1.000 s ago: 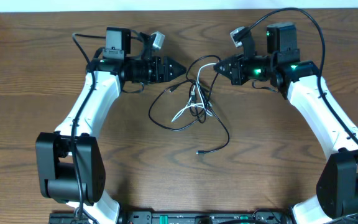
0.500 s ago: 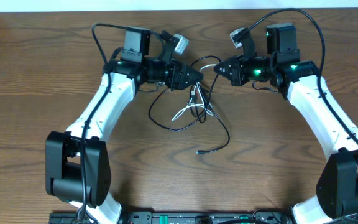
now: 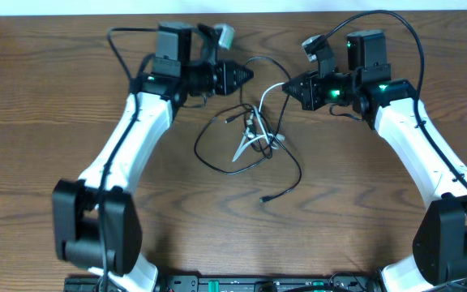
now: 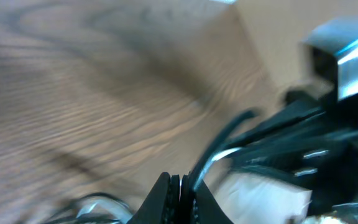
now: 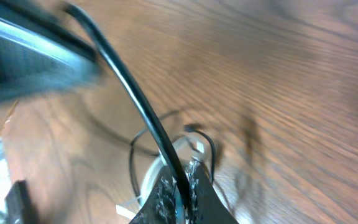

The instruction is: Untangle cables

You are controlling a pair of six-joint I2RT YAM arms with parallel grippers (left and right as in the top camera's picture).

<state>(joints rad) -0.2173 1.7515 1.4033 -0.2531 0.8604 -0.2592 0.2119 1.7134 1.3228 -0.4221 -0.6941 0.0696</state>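
The black cable [image 5: 129,87] is pinched in both grippers at once. The left gripper [image 3: 248,75] has its fingers closed on one stretch of it, and the right gripper [image 3: 285,88] is clamped on another. A short span of the cord arches between the two tips. The rest hangs down to the wooden surface [image 3: 363,211] between the arms, where it makes a loose loop and trails off to a small plug nearest the robot's base. The white cable [image 3: 242,148] lies snarled in the middle of that loop, just below and between the grippers. One strand of it rises toward the right gripper.

There are two cables, one black and one white, and two grippers.

Compared with half a second ago, the left gripper has drawn back toward the far edge of the surface. The right gripper has stayed in place, and the tangle has shifted only slightly.
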